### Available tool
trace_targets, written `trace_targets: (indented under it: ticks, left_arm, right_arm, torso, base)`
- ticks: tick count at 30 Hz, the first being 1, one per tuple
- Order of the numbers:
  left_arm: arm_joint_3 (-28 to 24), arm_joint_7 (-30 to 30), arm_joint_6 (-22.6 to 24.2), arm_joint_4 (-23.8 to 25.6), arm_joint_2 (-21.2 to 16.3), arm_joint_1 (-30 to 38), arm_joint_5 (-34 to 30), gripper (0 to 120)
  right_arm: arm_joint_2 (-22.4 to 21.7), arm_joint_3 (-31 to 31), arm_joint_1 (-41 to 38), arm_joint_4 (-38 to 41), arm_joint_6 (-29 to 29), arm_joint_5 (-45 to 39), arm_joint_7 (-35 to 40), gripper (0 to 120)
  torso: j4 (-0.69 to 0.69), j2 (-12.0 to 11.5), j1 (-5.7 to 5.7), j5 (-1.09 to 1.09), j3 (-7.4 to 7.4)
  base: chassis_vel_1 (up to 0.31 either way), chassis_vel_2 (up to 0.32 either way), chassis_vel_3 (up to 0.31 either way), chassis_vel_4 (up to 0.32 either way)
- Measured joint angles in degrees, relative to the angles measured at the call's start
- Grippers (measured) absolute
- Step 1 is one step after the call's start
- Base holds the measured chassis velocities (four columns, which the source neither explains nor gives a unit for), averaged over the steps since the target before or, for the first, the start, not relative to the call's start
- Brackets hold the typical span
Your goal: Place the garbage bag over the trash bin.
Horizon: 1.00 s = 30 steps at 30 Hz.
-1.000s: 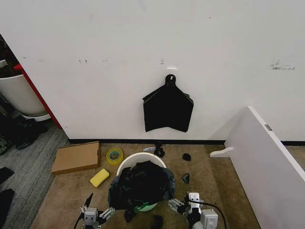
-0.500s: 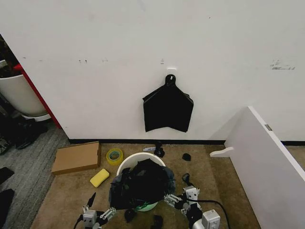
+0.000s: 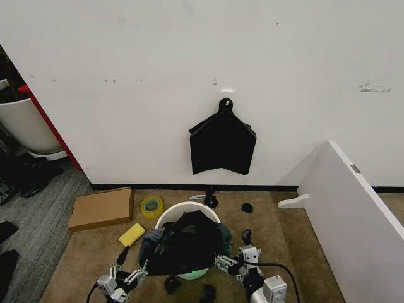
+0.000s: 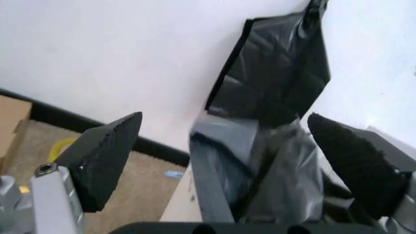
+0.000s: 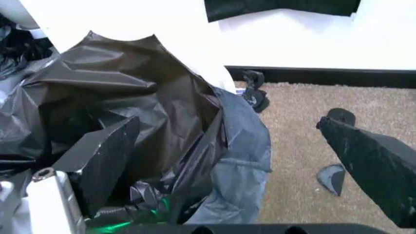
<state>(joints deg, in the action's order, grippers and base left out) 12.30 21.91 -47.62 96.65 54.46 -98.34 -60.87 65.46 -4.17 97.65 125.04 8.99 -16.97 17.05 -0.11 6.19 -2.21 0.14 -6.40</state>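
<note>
The garbage bag [image 3: 187,245], thin, glossy and heavily crinkled black plastic, is seen heaped loosely over the near part of the trash bin [image 3: 183,211], whose smooth round white rim is left bare on the far side. A pale green tint is visible at the bin's base, below the bag's near edge. The bin stands on a tan, short-pile carpet [image 3: 284,240] close to the white wall.

The left gripper [image 3: 129,275] is held low at the near left of the bin, its fingers spread wide apart and closed on nothing; the tips are pointed toward the bag's left edge, and whether they touch the plastic cannot be told. In the left wrist view, the wedge-shaped black pads [image 4: 107,156] are seen far apart, with the grey-black bag between them.

The right gripper [image 3: 227,263] is held low at the near right of the bin, its fingers likewise open and gripping nothing, just beside the bag's right edge. In the right wrist view, rumpled folds of the bag lie between the two dark, rough-surfaced pads [image 5: 104,163].

A flat, smooth black bundle [image 3: 222,145] with a loop handle is hung on the wall behind. On the floor to the left, a flat cardboard box [image 3: 101,208], a yellow tape roll [image 3: 151,206] and a yellow sponge [image 3: 132,235] are seen.
</note>
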Motion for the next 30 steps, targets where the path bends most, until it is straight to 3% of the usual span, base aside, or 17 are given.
trace_targets:
  ticks: [4, 7, 11, 13, 17, 19, 24, 27, 30]
  left_arm:
    - [0.87, 0.56, 0.9, 1.85, -1.04, -0.58, 0.5, 100]
    - [2.94, -0.68, 2.2, 4.2, -1.57, -1.63, 5.38, 100]
    - [4.44, -7.02, 3.86, 7.03, -1.83, -2.82, 12.41, 100]
    - [5.94, -13.83, 5.69, 10.11, -1.36, -4.02, 19.8, 100]
    - [8.55, -23.93, 10.39, 16.62, 0.94, -6.71, 29.59, 100]
    - [9.09, -25.76, 11.97, 17.96, 1.59, -7.43, 31.65, 100]
    - [10.63, -33.38, 17.59, 22.37, 4.0, -10.79, 38.94, 100]
    - [11.15, -34.54, 18.59, 23.35, 4.56, -11.65, 39.6, 100]
    - [12.51, -36.98, 20.66, 25.48, 5.84, -13.98, 40.45, 100]
  right_arm:
    - [-0.06, -0.17, 0.19, 0.1, 0.0, 0.0, 0.03, 100]
    - [-0.12, -0.39, 0.09, 0.13, 0.03, -0.09, 0.08, 100]
    - [-0.17, -0.8, -0.64, 0.48, 0.31, -1.17, 0.16, 100]
    - [-0.21, -2.01, -2.22, 1.55, 1.34, -4.3, 0.23, 100]
    - [-3.24, -6.67, -6.58, 4.85, 5.93, -13.87, -0.94, 100]
    - [-4.69, -8.03, -7.91, 5.59, 7.9, -17.41, -1.43, 100]
    - [-12.23, -12.68, -16.35, 3.68, 20.02, -34.32, -6.17, 100]
    - [-13.96, -12.16, -19.51, 1.9, 23.28, -37.42, -7.55, 100]
    - [-16.64, -6.08, -30.28, -4.4, 28.58, -37.04, -11.03, 100]
  torso:
    - [0.0, 0.0, 0.0, 0.0, 0.0]
    - [0.0, 0.0, 0.0, 0.0, 0.0]
    - [-0.01, 0.0, 0.0, 0.01, 0.0]
    - [0.0, 0.0, 0.0, 0.01, 0.0]
    - [0.0, 0.0, 0.0, 0.01, 0.0]
    - [-0.01, 0.0, 0.0, 0.01, 0.0]
    - [0.0, 0.0, 0.0, 0.01, 0.0]
    - [-0.01, 0.0, 0.0, 0.02, 0.0]
    - [0.0, 0.0, 0.0, 0.01, 0.0]
  base:
    - [0.0, 0.0, 0.0, 0.0]
    - [0.0, 0.0, 0.0, 0.0]
    - [0.0, 0.0, 0.0, 0.0]
    - [0.0, 0.0, 0.0, 0.0]
    - [0.0, 0.0, 0.0, 0.0]
    - [0.0, 0.0, 0.0, 0.0]
    - [0.0, 0.0, 0.0, 0.0]
    - [0.0, 0.0, 0.0, 0.0]
    - [0.0, 0.0, 0.0, 0.0]
